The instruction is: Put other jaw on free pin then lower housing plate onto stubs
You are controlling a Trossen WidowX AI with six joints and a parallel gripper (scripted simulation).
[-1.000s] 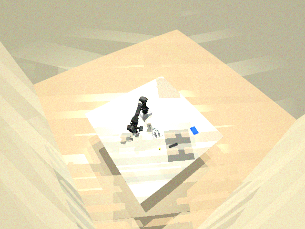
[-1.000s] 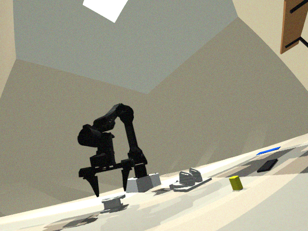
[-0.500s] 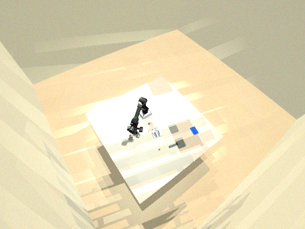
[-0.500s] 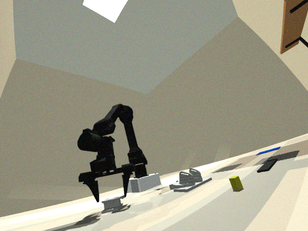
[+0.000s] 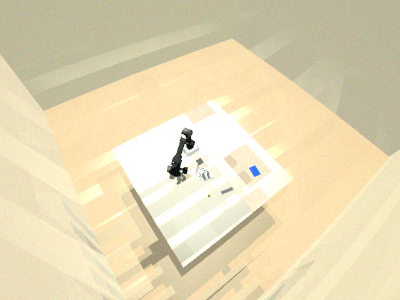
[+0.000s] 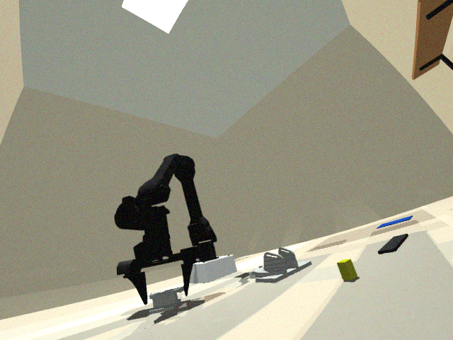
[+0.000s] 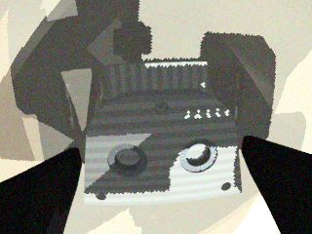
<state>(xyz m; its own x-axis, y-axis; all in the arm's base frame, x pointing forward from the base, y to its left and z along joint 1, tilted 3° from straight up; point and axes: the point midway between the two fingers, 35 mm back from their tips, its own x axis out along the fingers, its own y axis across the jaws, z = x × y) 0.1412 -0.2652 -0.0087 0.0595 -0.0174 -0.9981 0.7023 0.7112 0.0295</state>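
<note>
The housing plate (image 6: 161, 300) (image 7: 205, 181) is a grey part with two round holes and a raised ribbed wall along its far edge. It stands on the table apart from the base. My gripper (image 6: 166, 299) (image 7: 163, 151) is open and empty, with one black finger on each side of the housing plate. The arm hides this plate in the top view. The grey base (image 5: 210, 178) (image 6: 303, 266) carries two upright jaws (image 6: 279, 260) side by side. Their pins and the meshing of their teeth are too small to make out.
The robot's pale mounting block (image 5: 191, 149) (image 6: 216, 269) stands behind the housing plate. A yellow block (image 5: 209, 195) (image 6: 347, 270), a dark flat bar (image 5: 227, 190) (image 6: 393, 244) and a blue rectangle (image 5: 254, 170) (image 6: 395, 222) lie beyond the base. Patchy shadows cross the table.
</note>
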